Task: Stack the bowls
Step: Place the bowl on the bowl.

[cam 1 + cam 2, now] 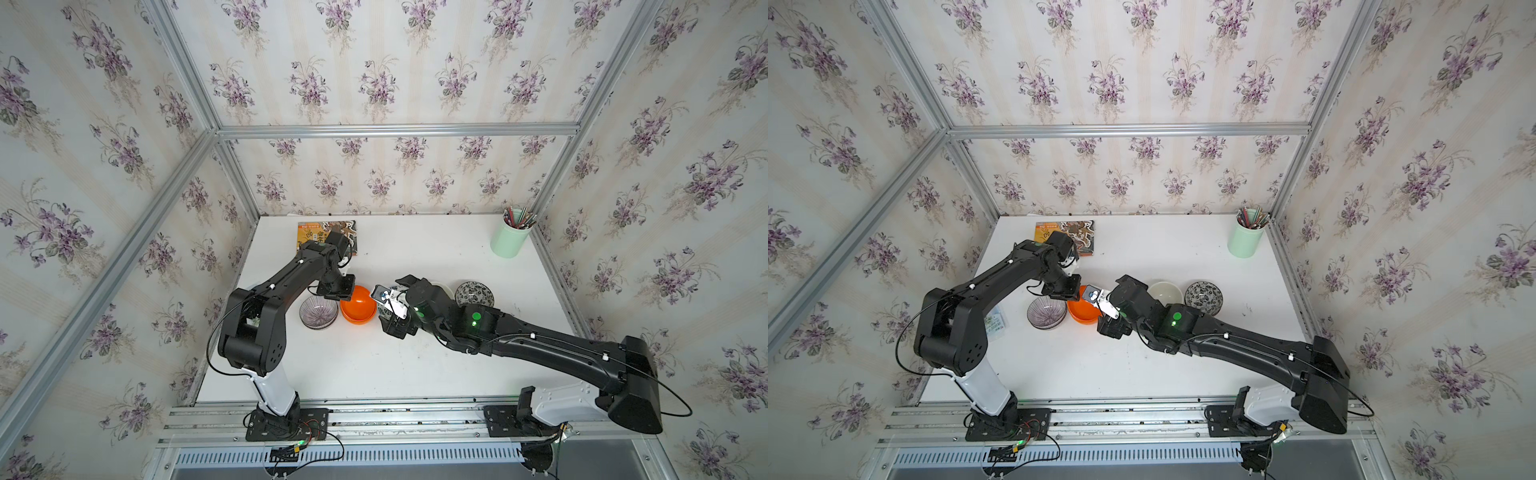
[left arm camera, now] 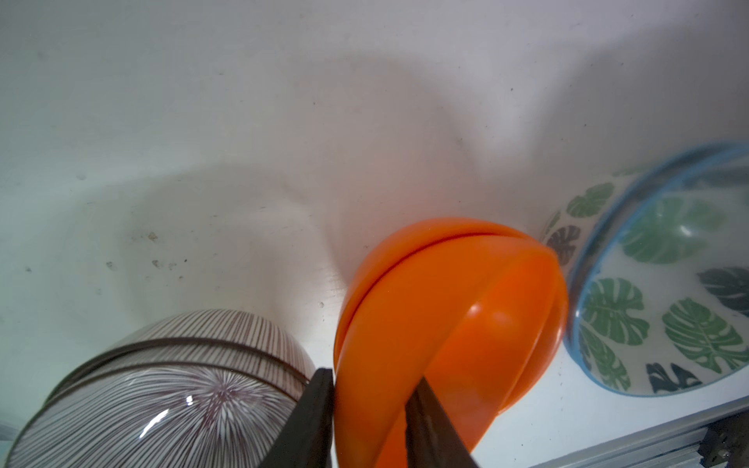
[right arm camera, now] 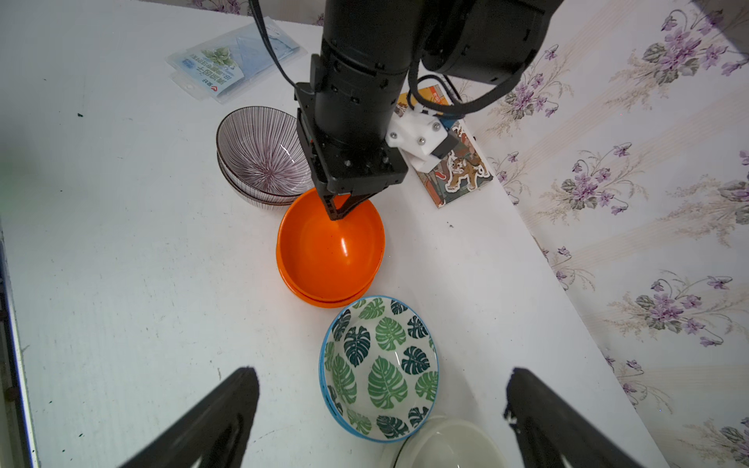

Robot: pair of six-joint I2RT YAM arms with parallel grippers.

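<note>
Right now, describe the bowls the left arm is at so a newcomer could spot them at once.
On the white table, bowls sit in a row across the middle. Find the left gripper: it is at the rim of the orange bowls, between the purple-striped bowls and the leaf-print bowls. They alone are plain bright orange.

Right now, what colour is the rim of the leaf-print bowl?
Blue, on the leaf-print bowl; clearest in the right wrist view.

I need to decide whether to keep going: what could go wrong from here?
1. The left gripper straddles the rim of the top orange bowl; withdrawing could drag it askew or knock the purple striped bowls beside it.
2. The right gripper hangs open close by; the two might collide.
</note>
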